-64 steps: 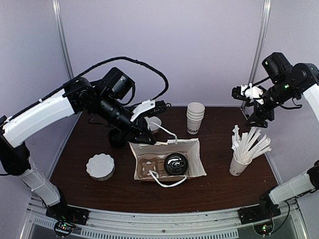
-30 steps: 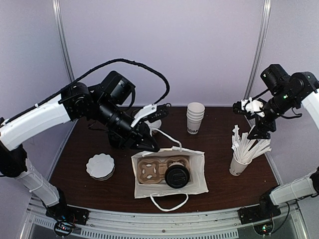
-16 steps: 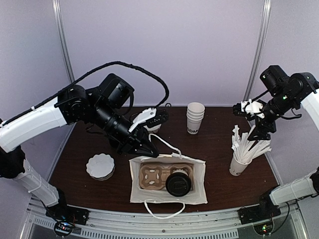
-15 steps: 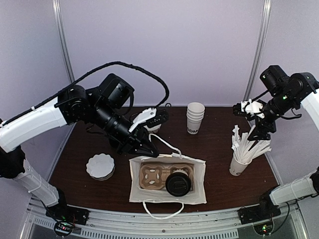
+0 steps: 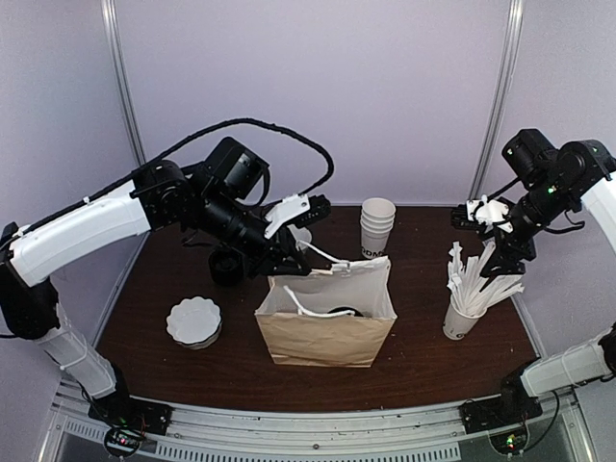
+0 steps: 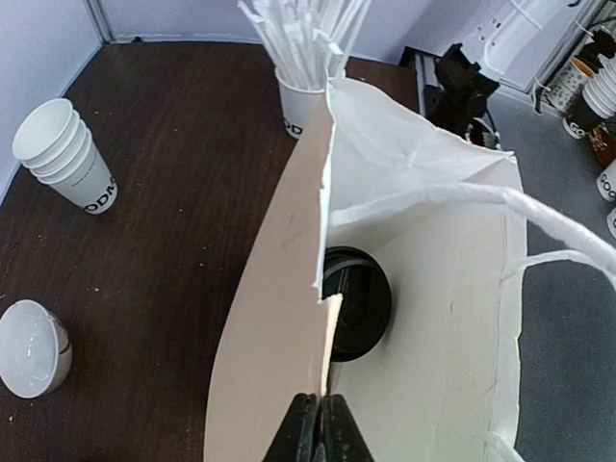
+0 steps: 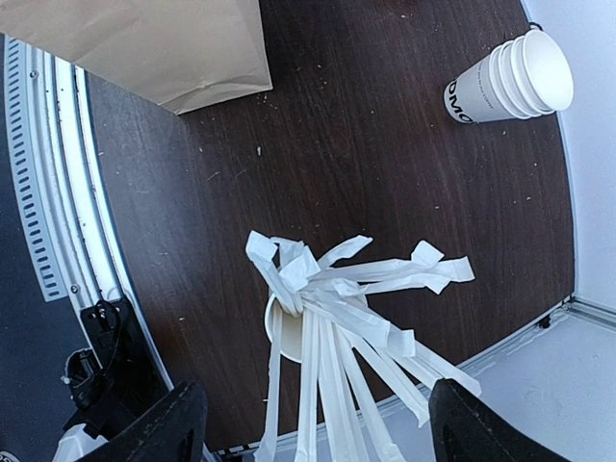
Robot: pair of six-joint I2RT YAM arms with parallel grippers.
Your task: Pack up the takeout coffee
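The brown paper bag (image 5: 322,332) stands upright in the middle of the table, its white inside and handles showing. My left gripper (image 5: 281,268) is shut on the bag's rim; the left wrist view shows its black fingers (image 6: 306,428) pinching the paper edge (image 6: 329,332). The takeout coffee sits inside the bag; only its black lid (image 6: 358,303) shows, a dark sliver in the top view (image 5: 339,312). My right gripper (image 5: 496,245) is open and empty, above the cup of paper-wrapped sticks (image 7: 289,332).
A nested stack of white cups (image 5: 376,228) stands behind the bag. A single open white cup (image 6: 34,348) is near the left arm. A stack of white scalloped pieces (image 5: 193,320) and a black round object (image 5: 225,268) sit at left. The stick cup (image 5: 462,313) is at right.
The bag lay flat on its side with the lidded cup and carrier showing; my left gripper has raised it by the rim, and it stands upright. The right arm has barely moved.
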